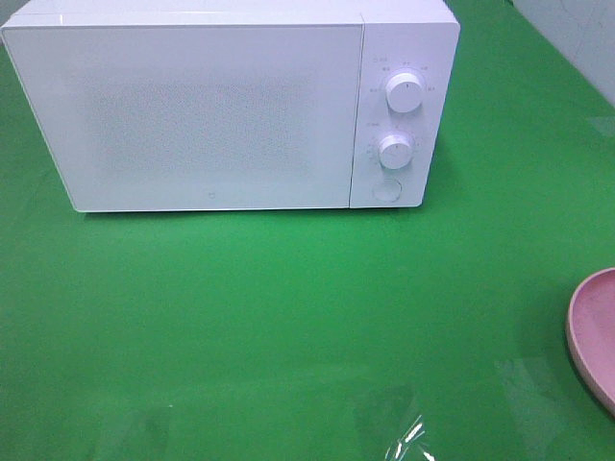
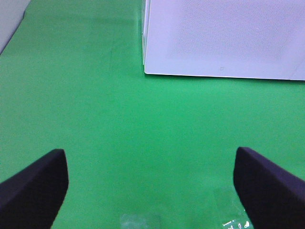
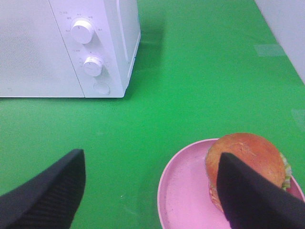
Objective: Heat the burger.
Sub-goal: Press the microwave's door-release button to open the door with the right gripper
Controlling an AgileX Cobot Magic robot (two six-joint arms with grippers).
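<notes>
Burger sits on the pink plate, right of the shut microwave; your left tool and right tool gape empty, so open the door first, then keep the plate level

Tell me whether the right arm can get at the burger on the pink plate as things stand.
Probably yes. The right gripper stands open close to the round golden-bun burger on the round pink plate, with nothing lying between them.

Your burger sits upright on the plate, off its centre, golden-brown bun on top, a little green lettuce showing at one edge.
</notes>
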